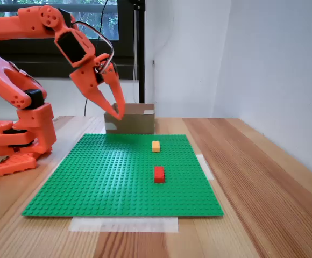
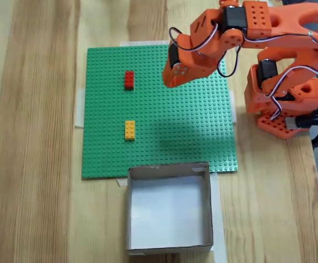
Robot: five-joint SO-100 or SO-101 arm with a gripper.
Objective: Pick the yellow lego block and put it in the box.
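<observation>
Yellow lego block (image 1: 155, 145) sits untouched on a green baseplate (image 1: 113, 177), between the open cardboard box (image 1: 137, 119) and a red brick (image 1: 158, 174). 1 orange arm hovers well apart from it, its gripper (image 1: 114, 110) closed and empty. Best approach: descend directly overhead, fingers straddling the block, avoiding the red brick.

There are two lego bricks: one yellow lego block (image 2: 130, 130) and one red lego brick (image 2: 129, 80). There is also one box (image 2: 169, 249), one green baseplate (image 2: 192, 131) and one orange arm (image 2: 279, 60).
</observation>
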